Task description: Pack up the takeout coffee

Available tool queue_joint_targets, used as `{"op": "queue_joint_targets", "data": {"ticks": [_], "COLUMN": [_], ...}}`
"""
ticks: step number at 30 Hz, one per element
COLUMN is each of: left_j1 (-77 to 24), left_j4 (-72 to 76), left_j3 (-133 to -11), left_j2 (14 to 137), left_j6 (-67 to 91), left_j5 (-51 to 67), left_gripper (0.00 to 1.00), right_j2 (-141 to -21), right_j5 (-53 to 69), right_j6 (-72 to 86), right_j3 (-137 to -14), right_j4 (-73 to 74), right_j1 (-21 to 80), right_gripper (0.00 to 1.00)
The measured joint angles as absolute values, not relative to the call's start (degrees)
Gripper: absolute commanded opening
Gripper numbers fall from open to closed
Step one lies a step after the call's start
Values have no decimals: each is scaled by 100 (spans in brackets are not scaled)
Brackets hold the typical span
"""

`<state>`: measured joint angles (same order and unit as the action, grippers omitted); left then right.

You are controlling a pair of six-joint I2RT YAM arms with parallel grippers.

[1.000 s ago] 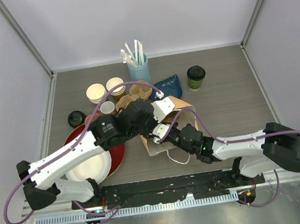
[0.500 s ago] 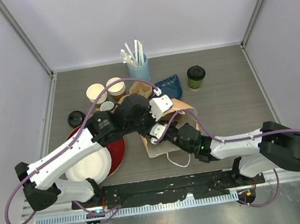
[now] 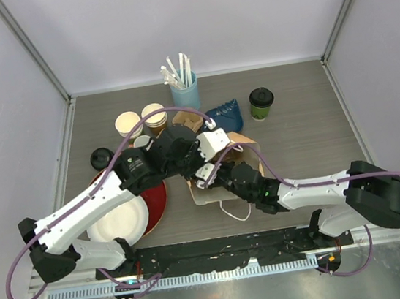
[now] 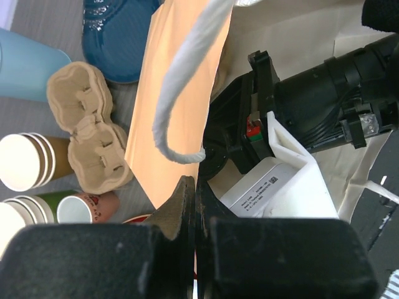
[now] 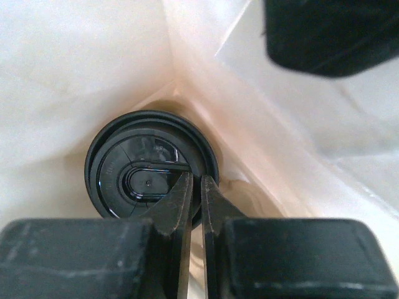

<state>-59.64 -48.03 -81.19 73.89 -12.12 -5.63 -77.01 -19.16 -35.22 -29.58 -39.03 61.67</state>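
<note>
Right gripper (image 5: 194, 187) pinches the lid rim of a lidded cup (image 5: 134, 168), seated deep in the paper bag (image 5: 75, 68). Left gripper (image 4: 195, 190) is clamped on the bag's edge, evidently holding its mouth open. Green cup (image 3: 261, 103) stands unpacked on the table beyond.

Two small disposable paper cups with black plastic lids were in view: the green-sided cup (image 3: 261, 102) on the desk (image 3: 311, 149) and the black-lidded cup (image 5: 149, 171) inside the one kraft-brown paper bag (image 4: 190, 118) with white rope handles. There were two stacks of lidless cream-rimmed paper cups, a left stack (image 3: 128, 122) and a right stack (image 3: 154, 113). There was also one pink paper cup (image 3: 142, 142), one moulded-pulp cup carrier (image 3: 187, 121), one loose black plastic lid (image 3: 99, 158), and one pale blue tumbler (image 3: 186, 94) holding white straws (image 3: 178, 67) too bunched to count. One round red plate (image 3: 159, 199), one white paper plate (image 3: 125, 222) and one crumpled dark blue pouch (image 3: 226, 115) also lay there.
</note>
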Motion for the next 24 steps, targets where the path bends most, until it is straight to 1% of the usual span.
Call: {"op": "queue_joint_targets", "data": {"ticks": [9,12,16,19,24], "left_j1": [-6084,-6112,-6206,-6289,-6423], "left_j4": [-4598,-4567,-4445,-4486,-4508], "left_j3": [-7806,-7780,-7732,-7671,-7572], "left_j2": [7183,7170,7129,7030,6934], "left_j6": [-1570,-1664,-1699,-1697,-1758], "left_j5": [-843,-1063,-1278,-1251,-1199], "left_gripper": [0,0,0,0,0], "right_j2": [-7837,-7898,-7693,-7524,-7446], "right_j5": [-1951,-1979,-2095,-2300,-2314], "right_j6": [-3186,-2886,-2351,-1846,-1299], "right_j3": [-3044,-3208,-3282,-3282,-3369], "right_j4": [-3542,-3192,-2534,-2248,-1981], "right_j1": [6239,6243,6259,6176,6145], "right_gripper": [1,1,1,1,1]}}
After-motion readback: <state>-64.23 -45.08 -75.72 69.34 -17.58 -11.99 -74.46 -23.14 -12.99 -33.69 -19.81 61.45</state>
